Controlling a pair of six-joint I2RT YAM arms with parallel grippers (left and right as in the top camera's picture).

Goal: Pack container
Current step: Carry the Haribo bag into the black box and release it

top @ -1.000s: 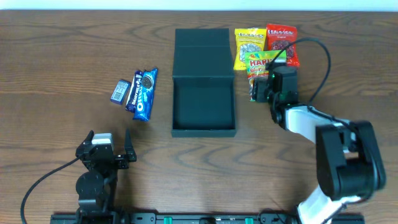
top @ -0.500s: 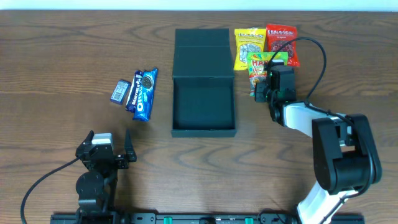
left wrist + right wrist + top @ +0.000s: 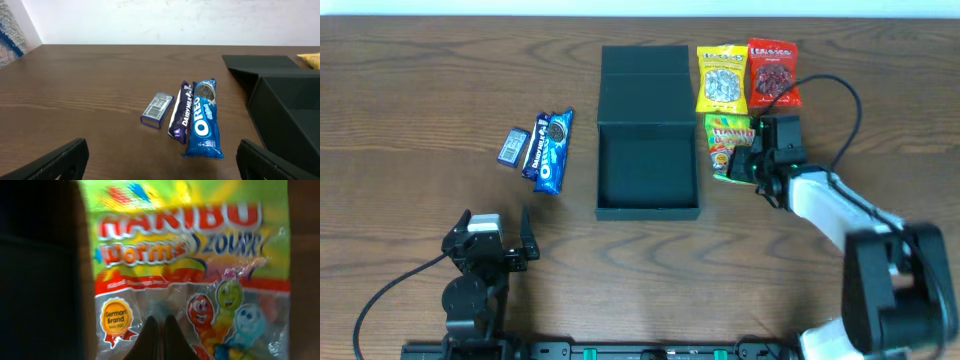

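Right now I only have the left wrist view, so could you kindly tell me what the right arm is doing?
Observer: The right end effector is shut on the green Haribo worms packet, just right of the container.
Operator: Thank you. Is anything inside the container yet?
Observer: No, overhead its open compartment shows only bare floor.
Operator: Which packets remain on that side?
Observer: A yellow packet and a red packet lie side by side, beyond the green one, right of the lid.
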